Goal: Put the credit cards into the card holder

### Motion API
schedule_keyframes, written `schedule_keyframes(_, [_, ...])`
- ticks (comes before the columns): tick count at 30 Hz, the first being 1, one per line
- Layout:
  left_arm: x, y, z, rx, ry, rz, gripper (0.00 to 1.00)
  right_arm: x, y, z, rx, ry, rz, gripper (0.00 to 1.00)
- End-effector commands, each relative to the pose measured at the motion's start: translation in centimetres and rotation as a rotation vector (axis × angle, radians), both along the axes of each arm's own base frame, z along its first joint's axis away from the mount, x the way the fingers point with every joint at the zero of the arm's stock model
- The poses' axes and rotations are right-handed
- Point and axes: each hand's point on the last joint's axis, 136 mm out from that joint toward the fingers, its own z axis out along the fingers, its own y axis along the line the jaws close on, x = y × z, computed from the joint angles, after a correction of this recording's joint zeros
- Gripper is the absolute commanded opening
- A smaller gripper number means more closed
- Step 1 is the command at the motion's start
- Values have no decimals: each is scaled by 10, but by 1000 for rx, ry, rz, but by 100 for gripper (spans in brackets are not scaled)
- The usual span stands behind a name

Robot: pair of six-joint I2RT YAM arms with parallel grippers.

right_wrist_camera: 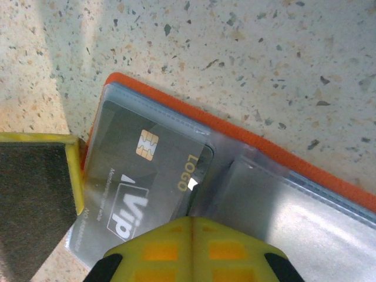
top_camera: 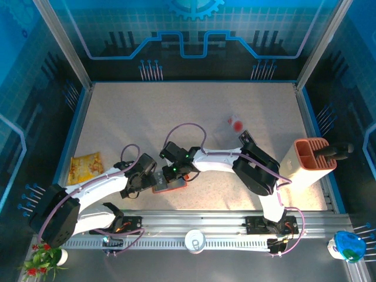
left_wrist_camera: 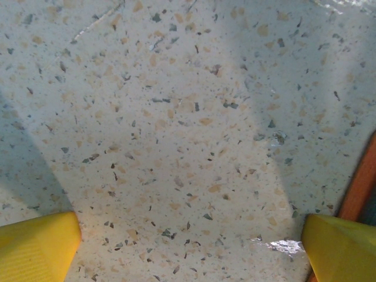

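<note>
Two arms reach toward the table's near middle in the top view. The left gripper (top_camera: 143, 178) is just left of the red-orange card holder (top_camera: 170, 187), which lies flat under the right gripper. A terracotta bin (top_camera: 310, 160) stands well apart at the right edge, and a yellow packet (top_camera: 86, 167) lies at the left.

At the left wrist, the left gripper (left_wrist_camera: 188, 249) has its yellow fingertips (left_wrist_camera: 36, 247) spread wide over the bare speckled table (left_wrist_camera: 176, 117), the right one just beside the holder's orange edge (left_wrist_camera: 361, 188).

At the right wrist, the card holder (right_wrist_camera: 235, 133) lies open. A dark credit card (right_wrist_camera: 132, 176) with a gold chip sits on its clear left pocket. The right gripper (right_wrist_camera: 191, 238) has its fingers pressed together over the card's near edge; I cannot tell whether they pinch it.
</note>
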Motion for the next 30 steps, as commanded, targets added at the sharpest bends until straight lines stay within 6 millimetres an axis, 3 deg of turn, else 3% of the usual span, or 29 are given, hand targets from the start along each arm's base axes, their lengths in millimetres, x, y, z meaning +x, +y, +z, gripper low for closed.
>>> schedule_keyframes(1, [-5,-11,-15,-66,28,-11,99,-18,22,13,146,91,23,0])
schedule_keyframes(7, [3,-5,11,-47,-40,-16,99,-4,3,32,168,37,-43,0])
schedule_keyframes(12, [7,8,29,0,-89,4,99,-3,-8,36,137,-7,-58,0])
schedule_keyframes(30, [0,9,5,18,-6,8,99,-5,-3,4,18,-17,-37,0])
